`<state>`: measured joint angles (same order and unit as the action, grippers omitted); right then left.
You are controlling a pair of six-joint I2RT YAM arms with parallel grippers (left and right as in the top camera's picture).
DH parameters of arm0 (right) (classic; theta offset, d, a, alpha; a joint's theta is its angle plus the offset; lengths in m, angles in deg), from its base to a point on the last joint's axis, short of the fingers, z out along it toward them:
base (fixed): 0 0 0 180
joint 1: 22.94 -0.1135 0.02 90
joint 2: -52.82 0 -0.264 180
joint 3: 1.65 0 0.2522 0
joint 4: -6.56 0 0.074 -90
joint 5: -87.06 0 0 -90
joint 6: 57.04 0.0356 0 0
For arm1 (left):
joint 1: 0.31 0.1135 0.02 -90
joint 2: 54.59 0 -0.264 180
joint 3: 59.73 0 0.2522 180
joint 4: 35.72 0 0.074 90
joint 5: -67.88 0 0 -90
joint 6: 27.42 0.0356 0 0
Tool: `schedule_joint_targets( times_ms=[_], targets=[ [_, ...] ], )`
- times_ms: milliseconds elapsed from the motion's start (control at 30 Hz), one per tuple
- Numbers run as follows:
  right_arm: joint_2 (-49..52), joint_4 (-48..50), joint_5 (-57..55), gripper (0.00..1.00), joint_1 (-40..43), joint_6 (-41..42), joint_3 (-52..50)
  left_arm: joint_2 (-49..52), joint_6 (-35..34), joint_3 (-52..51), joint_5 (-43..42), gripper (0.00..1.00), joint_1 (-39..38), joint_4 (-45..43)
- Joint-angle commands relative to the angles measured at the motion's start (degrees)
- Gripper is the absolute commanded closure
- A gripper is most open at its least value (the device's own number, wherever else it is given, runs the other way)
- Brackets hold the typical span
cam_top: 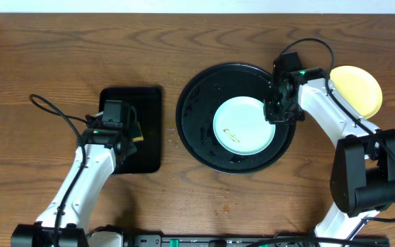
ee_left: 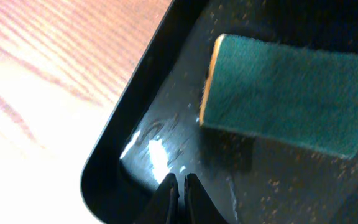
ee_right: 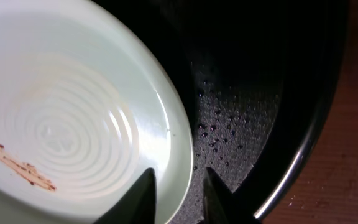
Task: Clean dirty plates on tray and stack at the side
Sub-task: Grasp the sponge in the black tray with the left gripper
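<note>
Plates in two spots. Pale aqua-blue plate flat inside round glossy black tray, with its edge running straight between right jaws. Right jaws slightly apart and straddling that edge: one finger over plate's inner slope, other finger over wet tray floor. No clamping visible; contact with plate's edge impossible to tell. Brown-orange smear on plate's ridged centre, off to plate side of right jaws and well clear of them. Water droplets beaded on tray floor just ahead of outer finger. Pale yellow plate on bare wood-grain desk, outside tray, on far side of right jaws from aqua plate and partly behind right arm.

Left jaws pressed together, empty, hovering low over rectangular black tray. Sponge with green scouring face up and yellow edge showing, lying in that tray ahead of left jaws and a little to one side, apart from them. Glossy, wet-looking patch of tray floor directly in front of left jaws.
</note>
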<state>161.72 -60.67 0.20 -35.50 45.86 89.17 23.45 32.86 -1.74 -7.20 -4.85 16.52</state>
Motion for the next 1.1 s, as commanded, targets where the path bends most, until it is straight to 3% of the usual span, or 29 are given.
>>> schedule_joint_targets(
  times_ms=[0,133,400,600,833,967,1033,1067],
  targets=[
    [0.1,0.6,-0.3,0.69,-0.2,0.1,-0.4,2.2,-1.3,-2.2,-0.4,0.92,0.3,-2.6],
    [0.1,1.6,-0.3,0.60,-0.2,-0.3,-0.4,6.0,-1.2,-2.8,-0.3,0.92,0.4,-6.5],
    [0.1,1.6,-0.4,0.59,-0.2,-1.4,-0.4,13.1,-1.0,-2.8,3.3,0.92,0.6,-12.5],
    [0.1,1.6,-0.4,0.58,-0.2,-1.4,-0.4,13.3,4.5,-2.8,5.7,0.92,0.8,-19.6],
    [0.1,1.5,-0.3,0.57,-0.2,-1.4,-0.4,13.3,4.6,-2.8,5.7,0.91,0.8,-25.7],
    [0.1,1.2,-0.3,0.50,-0.2,-1.4,-0.4,13.4,7.7,-2.8,5.7,0.86,0.8,-30.6],
    [0.1,1.2,-0.3,0.39,-0.2,-1.4,-0.4,13.4,10.9,-2.7,5.7,0.83,0.8,-33.6],
    [0.1,1.2,-0.1,0.27,-0.2,-1.4,-0.4,13.3,11.3,-2.3,5.7,0.78,0.8,-33.9]
  ],
)
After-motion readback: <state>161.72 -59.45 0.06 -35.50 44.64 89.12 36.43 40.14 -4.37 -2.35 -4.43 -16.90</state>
